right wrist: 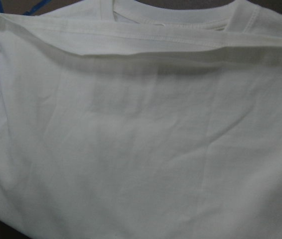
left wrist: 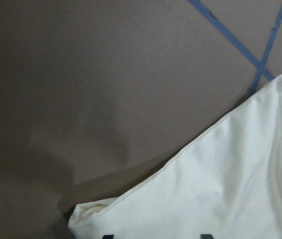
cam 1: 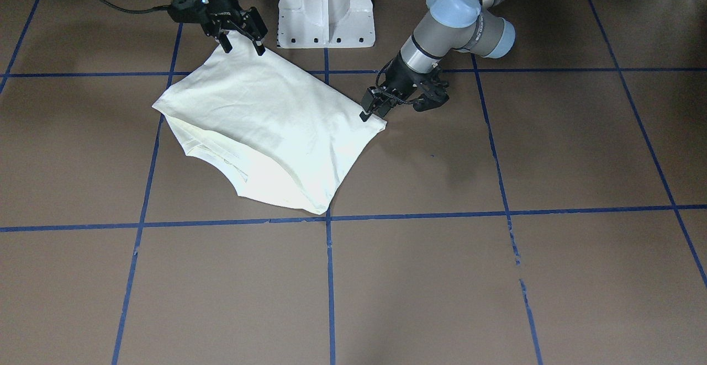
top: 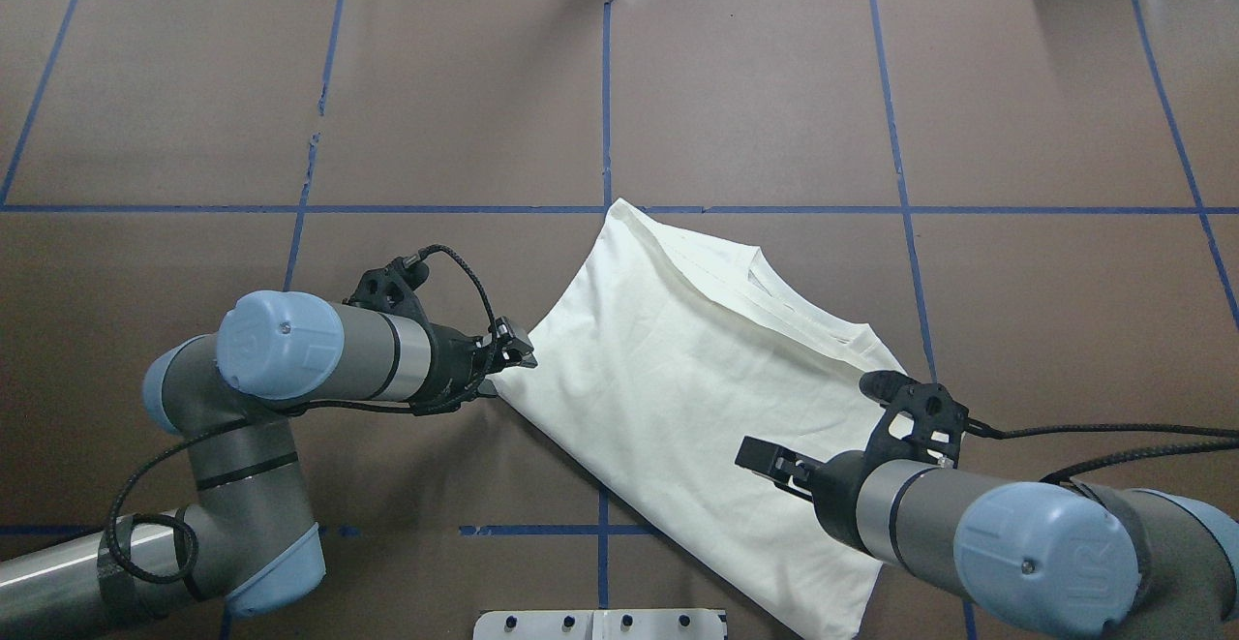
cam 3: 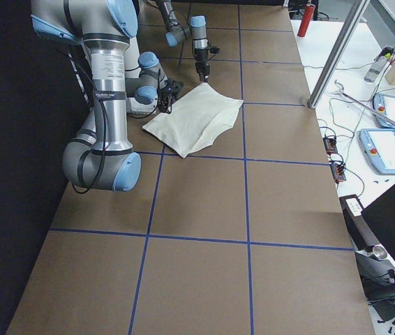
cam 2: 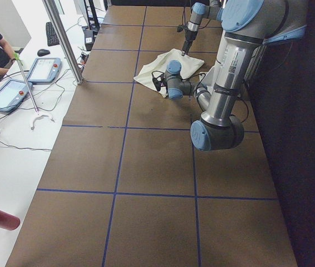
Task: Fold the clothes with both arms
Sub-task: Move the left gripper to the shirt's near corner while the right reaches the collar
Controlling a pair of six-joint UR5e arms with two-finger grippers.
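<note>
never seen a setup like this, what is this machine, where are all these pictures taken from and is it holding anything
It is a robot with two jointed metal arms, the left arm and the right arm, each ending in a two-finger claw. Four pictures come from fixed cameras: one across the table facing the robot, one above and behind it, and one at each end of the table. The last two come from small cameras on the wrists, so they show the cloth up close. On the brown table lies a folded cream T-shirt, plain side up. The left claw and the right claw both stand open at the shirt's edge, so nothing is held.
</note>
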